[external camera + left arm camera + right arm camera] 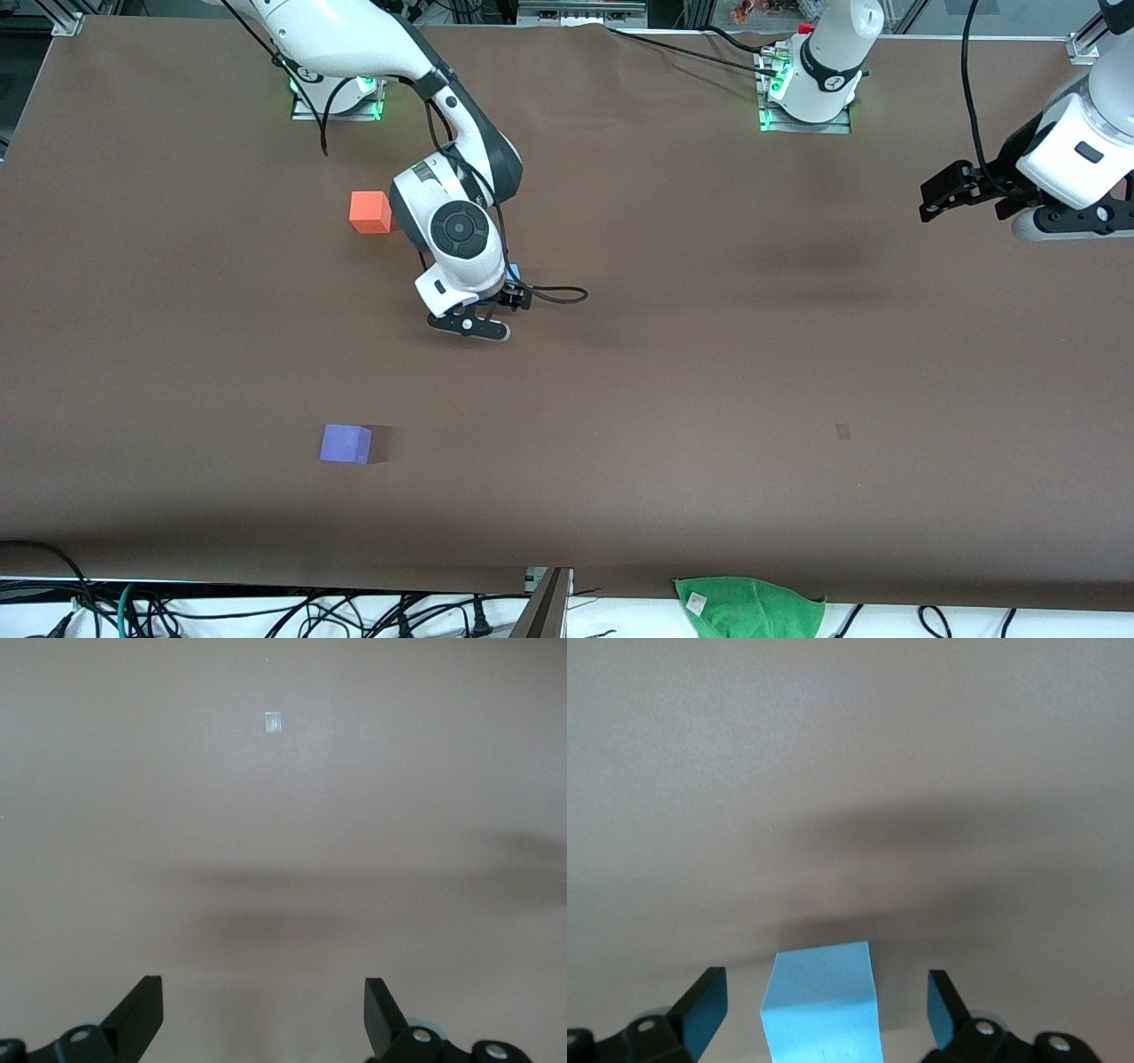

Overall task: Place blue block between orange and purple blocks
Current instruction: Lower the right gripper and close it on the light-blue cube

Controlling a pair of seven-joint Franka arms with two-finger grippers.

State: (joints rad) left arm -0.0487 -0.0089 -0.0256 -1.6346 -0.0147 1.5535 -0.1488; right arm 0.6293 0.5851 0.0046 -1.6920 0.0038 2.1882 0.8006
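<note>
Right tool (507, 297): low over the middle of the tabletop (709, 354), toward the right arm's end. In the right wrist view its fingers (704, 1010) stand wide apart with the blue block (822, 1001) between them; there is a clear gap on each side and neither finger touches it. The block casts a shadow on the tabletop just past it. Whether the block sits on the tabletop or is slightly off it, cannot tell. In the front view only a sliver of blue shows beside the wrist, the rest hidden by the arm.

Orange block (370, 212): on the tabletop beside the right arm's wrist, farther from the front camera than the blue block.

Purple block (345, 443): on the tabletop, nearer the front camera than both, well apart from them. It lies roughly in line with the orange one.

Left tool (943, 195): waiting in the air over the left arm's end of the tabletop. Fingers (142, 1010) spread apart, nothing between them. Its wrist view shows bare tabletop with a small pale mark (274, 722).

Green cloth (749, 607): off the tabletop edge nearest the front camera.
</note>
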